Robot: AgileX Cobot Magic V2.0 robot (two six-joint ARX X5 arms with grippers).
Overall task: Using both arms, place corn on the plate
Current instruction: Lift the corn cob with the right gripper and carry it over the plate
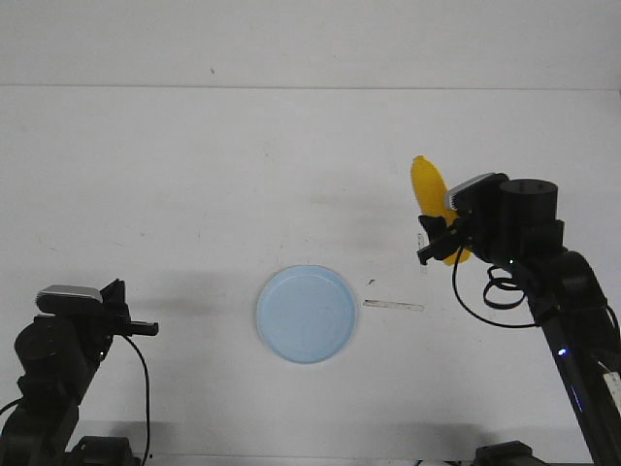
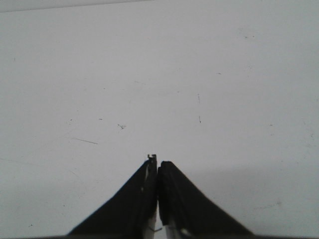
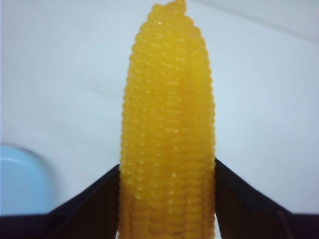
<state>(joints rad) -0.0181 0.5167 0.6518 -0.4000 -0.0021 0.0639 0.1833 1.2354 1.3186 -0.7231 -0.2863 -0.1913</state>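
Corn [image 3: 168, 124], knobbly tapered yellow cob, clamped between right fingers [image 3: 99, 206]; left fingers [image 2: 134, 199] pressed together, nothing between.

No readable text, label, brand, number or sign is showing anywhere in the front or either wrist view

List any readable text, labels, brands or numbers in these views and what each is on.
None readable in any view.
The corn, the plate and the table carry no print.
The right gripper and left gripper show no legible markings; the silver camera housings in the front view are too small to show any label.
The thin pale strip beside the plate is too small to tell if it is printed.
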